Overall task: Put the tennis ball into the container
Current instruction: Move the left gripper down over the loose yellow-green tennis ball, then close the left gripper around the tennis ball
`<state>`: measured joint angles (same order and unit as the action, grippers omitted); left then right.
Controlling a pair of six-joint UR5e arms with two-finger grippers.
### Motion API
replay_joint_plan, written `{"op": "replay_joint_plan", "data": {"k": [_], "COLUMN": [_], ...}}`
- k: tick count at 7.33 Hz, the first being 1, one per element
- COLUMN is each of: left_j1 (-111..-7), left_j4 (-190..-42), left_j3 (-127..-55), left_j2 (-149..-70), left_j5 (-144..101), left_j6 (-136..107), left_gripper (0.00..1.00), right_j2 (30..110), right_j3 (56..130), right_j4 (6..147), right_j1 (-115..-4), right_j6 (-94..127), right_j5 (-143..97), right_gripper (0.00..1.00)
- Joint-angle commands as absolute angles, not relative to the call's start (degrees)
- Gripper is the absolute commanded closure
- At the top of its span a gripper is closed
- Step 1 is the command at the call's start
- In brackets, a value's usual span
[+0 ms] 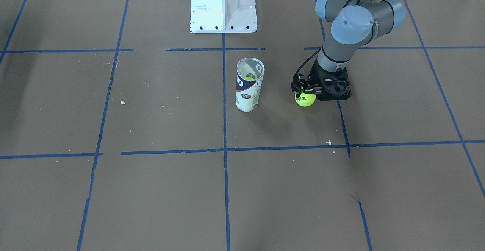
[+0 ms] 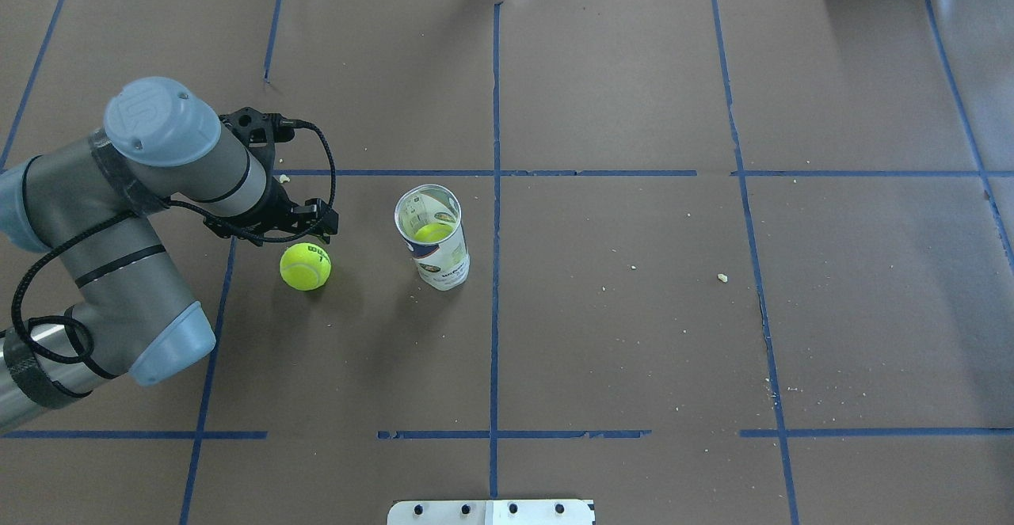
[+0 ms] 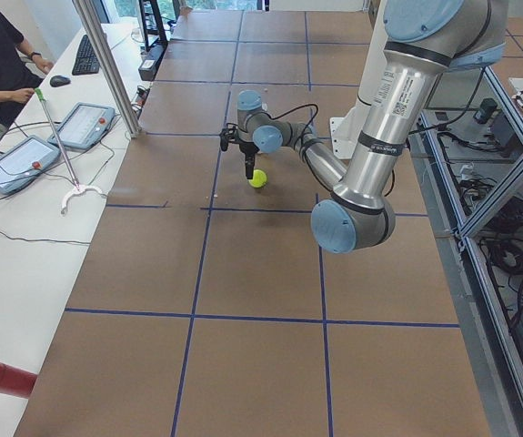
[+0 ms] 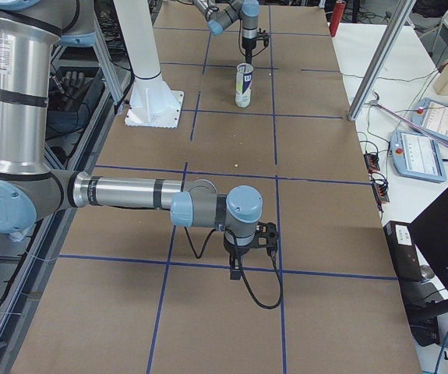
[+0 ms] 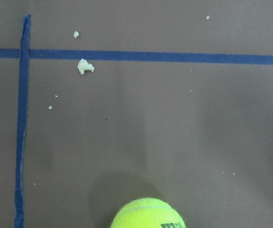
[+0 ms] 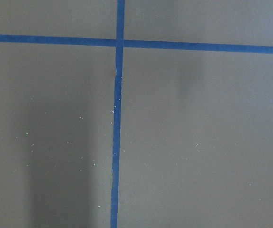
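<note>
The tennis ball [image 1: 305, 99] [image 2: 305, 266] lies on the brown table, its black logo showing, and appears at the bottom edge of the left wrist view [image 5: 148, 214]. My left gripper [image 1: 325, 91] [image 2: 295, 226] hangs low, close beside the ball on its far side from the robot; its fingers are wide open. The container [image 1: 249, 86] [image 2: 435, 240] stands upright a short way from the ball, with another yellow-green ball [image 2: 432, 232] inside. My right gripper [image 4: 236, 267] hovers over bare table far from both; its state cannot be told.
The white pedestal base [image 1: 223, 8] [image 2: 491, 511] stands at the robot's side of the table, in line with the tube. Blue tape lines grid the brown cover. Small crumbs [image 1: 328, 142] lie scattered. An operators' desk with tablets [image 3: 25, 159] borders the far side.
</note>
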<state>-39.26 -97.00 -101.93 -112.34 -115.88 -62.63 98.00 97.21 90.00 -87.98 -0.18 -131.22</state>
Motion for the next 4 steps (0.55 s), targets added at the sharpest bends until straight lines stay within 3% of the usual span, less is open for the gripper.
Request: {"op": "replay_joint_plan", "data": {"k": [1,4], "left_j1": [-38.1,-37.7], "left_j4": [-98.5,-99.5], "left_j3": [-100.2,-99.3], "left_j2": [-112.1,-112.0], "left_j5": [-115.8,-115.9], "left_j6": [-63.1,-63.2], "left_gripper": [0.0,0.0], "right_j2": [98.0,98.0], "right_j3": [97.2,97.2], "right_j4": [90.0,90.0], "right_j1": [-88.0,-88.0], "right_j6": [-0.2,-0.2], "right_j5": [-131.2,-131.2], "right_gripper": [0.0,0.0]}}
